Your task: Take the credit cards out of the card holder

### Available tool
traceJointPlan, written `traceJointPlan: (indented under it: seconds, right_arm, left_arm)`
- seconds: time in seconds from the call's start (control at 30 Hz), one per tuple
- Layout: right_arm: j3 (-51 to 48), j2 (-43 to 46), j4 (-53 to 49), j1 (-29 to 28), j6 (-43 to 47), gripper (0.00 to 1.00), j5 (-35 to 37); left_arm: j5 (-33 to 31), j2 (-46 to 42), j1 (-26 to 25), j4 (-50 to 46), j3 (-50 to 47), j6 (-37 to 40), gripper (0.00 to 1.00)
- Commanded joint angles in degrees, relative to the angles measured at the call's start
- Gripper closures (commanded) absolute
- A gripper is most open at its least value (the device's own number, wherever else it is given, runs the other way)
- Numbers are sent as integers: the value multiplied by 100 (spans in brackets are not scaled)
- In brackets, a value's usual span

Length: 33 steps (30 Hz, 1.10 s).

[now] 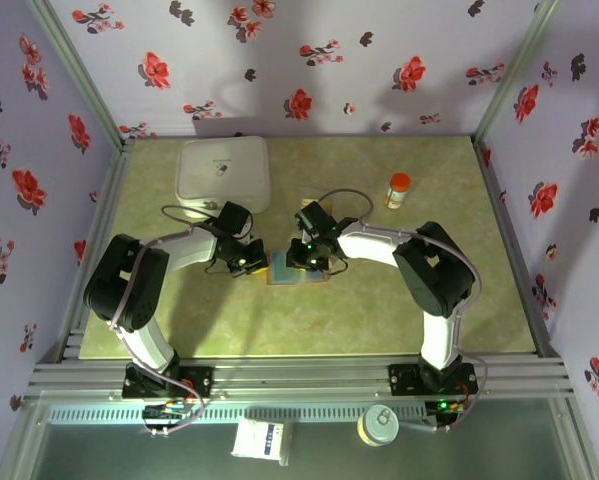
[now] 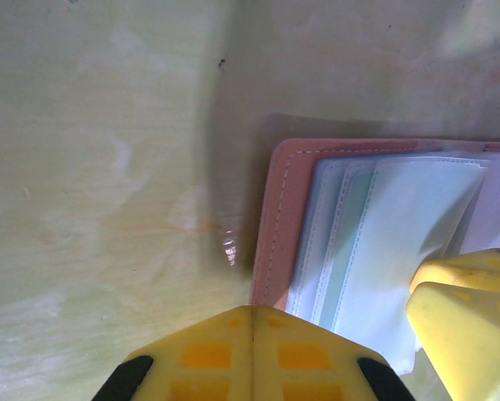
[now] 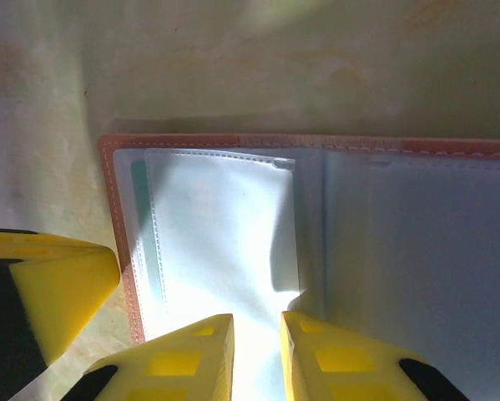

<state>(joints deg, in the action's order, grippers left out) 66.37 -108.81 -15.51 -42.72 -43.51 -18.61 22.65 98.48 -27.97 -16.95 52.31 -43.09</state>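
- Centre of the bench: the card holder lies open and flat, grey-blue inside up, tan border showing. None of the cards is out yet, and a teal credit card shows as a thin strip behind a clear sleeve.
- The left hand has its fingers pressed together. It sits low, just beside the holder's left edge, and whether it touches the leather I cannot tell.
- The right hand hangs over the sleeve with its fingers a narrow gap apart. Nothing is clearly caught between them, though glare washes out that spot.
- Risk: the sleeves are glossy and stacked, so the right fingers could close on plastic instead of a card and lift the whole holder.
- Risk: if the left hand is not truly pinning the holder, a pull would likely drag the holder across the smooth bench instead of freeing a card.
- Risk: the two hands are very close together, so a sideways sweep by either could knock the other.
- Room: the bench is open toward the near edge and to the right. A white box sits near, just behind the left hand, and an orange-capped bottle stands well apart at the back right.
- Flowered walls close in the back and both sides.
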Motion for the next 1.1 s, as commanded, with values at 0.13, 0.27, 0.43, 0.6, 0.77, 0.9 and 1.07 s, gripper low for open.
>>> traceJointPlan:
  seconds: [0.13, 0.27, 0.43, 0.6, 0.77, 0.9, 1.07]
  right_arm:
    - [-90, 143, -287, -22, 113, 78, 227]
    - [-146, 167, -234, -17, 101, 80, 218]
    - [-225, 157, -149, 22, 88, 81, 152]
    - [-267, 129, -58, 27, 48, 82, 96]
    - [-302, 123, -8, 27, 35, 82, 81]
    - [-333, 136, -3, 31, 22, 82, 77]
    - [-348, 169, 45, 37, -18, 82, 30]
  left_arm:
    - [-7, 154, -5, -125, -12, 73, 100]
    - [-7, 154, 2, -139, 22, 83, 100]
    - [20, -11, 0, -193, 86, 23, 100]
    - [128, -227, -71, -217, 187, -78, 100]
    - [169, -81, -268, -182, 292, -145, 100]
    - [134, 146, -297, -227, 266, -147, 100]
    - [-110, 277, -288, -463, 253, 22, 100]
